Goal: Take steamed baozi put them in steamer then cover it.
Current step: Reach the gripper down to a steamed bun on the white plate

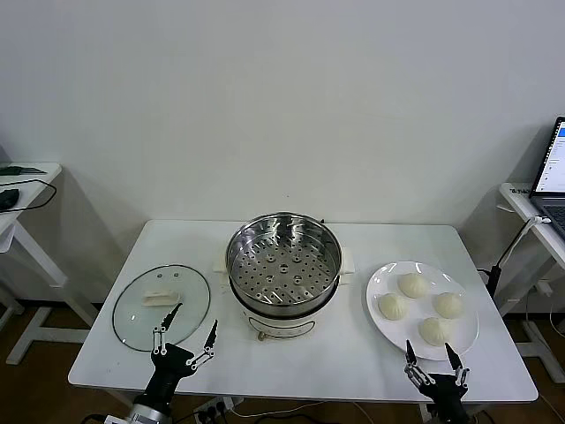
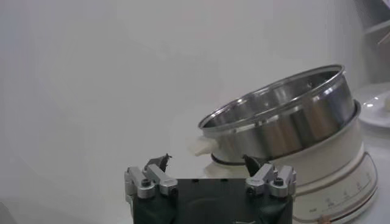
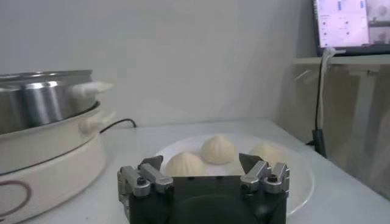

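Baozi (image 1: 420,306) wait, four on a plate (image 1: 381,281) right of the empty steamer (image 1: 283,261), cover (image 1: 161,306) flat to its left leaving it uncovered for loading, left gripper (image 1: 184,337) and right gripper (image 1: 436,359) gaping wide, empty, nearer than it.

Our left pincer (image 1: 187,329) hovers well up at the near left, fingers spread. Our right pincer (image 1: 434,357) is moving at near right, likewise spread.
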Action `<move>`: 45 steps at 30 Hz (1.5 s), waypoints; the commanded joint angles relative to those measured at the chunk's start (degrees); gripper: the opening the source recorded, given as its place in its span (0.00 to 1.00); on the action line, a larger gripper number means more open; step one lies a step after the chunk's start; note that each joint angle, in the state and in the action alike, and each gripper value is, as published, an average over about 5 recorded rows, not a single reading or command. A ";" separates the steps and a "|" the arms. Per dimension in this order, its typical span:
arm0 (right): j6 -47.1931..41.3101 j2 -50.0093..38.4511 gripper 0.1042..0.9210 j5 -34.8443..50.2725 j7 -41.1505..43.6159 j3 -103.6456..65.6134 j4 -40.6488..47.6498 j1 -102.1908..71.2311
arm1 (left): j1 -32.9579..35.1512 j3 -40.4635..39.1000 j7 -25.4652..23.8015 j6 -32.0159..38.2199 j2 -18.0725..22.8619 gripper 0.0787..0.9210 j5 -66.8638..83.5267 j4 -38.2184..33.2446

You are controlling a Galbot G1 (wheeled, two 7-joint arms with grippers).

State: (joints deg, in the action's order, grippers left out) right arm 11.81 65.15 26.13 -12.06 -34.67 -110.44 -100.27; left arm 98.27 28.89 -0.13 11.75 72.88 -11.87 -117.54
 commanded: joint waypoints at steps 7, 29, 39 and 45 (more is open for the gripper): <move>-12.42 -17.44 0.88 13.86 0.15 2.08 10.61 30.90 | 1.23 -0.49 1.03 0.21 0.53 0.88 -0.96 -2.13; -11.20 -29.73 0.88 -14.08 78.03 57.53 59.13 95.11 | 2.55 0.52 1.31 -0.16 1.64 0.88 -0.16 -3.93; -3.85 -23.10 0.88 -37.62 90.31 64.12 66.99 102.51 | 3.14 0.90 1.34 -0.19 2.21 0.88 -0.31 -3.93; -3.40 -19.66 0.88 -41.24 89.73 65.61 68.11 101.78 | 3.62 1.06 1.40 0.00 2.61 0.88 -0.48 -4.05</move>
State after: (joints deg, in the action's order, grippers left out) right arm 5.71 42.30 -1.92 67.94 24.07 -48.87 -5.68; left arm 101.65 29.89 1.21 11.60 75.35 -12.24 -121.48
